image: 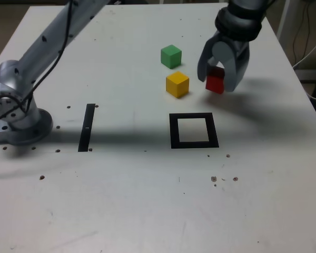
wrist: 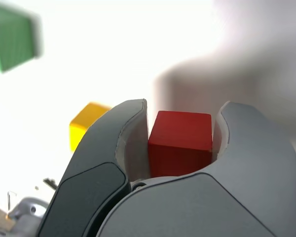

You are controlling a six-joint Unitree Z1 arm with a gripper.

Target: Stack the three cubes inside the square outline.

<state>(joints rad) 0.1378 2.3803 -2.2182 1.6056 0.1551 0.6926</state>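
Note:
My gripper (image: pixel 219 80) is shut on the red cube (image: pixel 215 83), holding it just above the table at the exterior view's right, behind the square outline (image: pixel 194 130). In the wrist view the red cube (wrist: pixel 180 143) sits squeezed between both grey fingers (wrist: pixel 123 148). The yellow cube (image: pixel 177 84) rests on the table to the exterior view's left of the gripper, and the green cube (image: pixel 171 56) sits behind it. Both also show blurred in the wrist view, yellow cube (wrist: pixel 85 123) and green cube (wrist: pixel 10 42). The outline's white centre holds nothing.
A narrow black strip (image: pixel 87 127) lies on the white table toward the exterior view's left. The arm's base (image: pixel 16 113) stands at the far left edge, its links reaching across the back. Small screw holes dot the tabletop (image: pixel 147 200).

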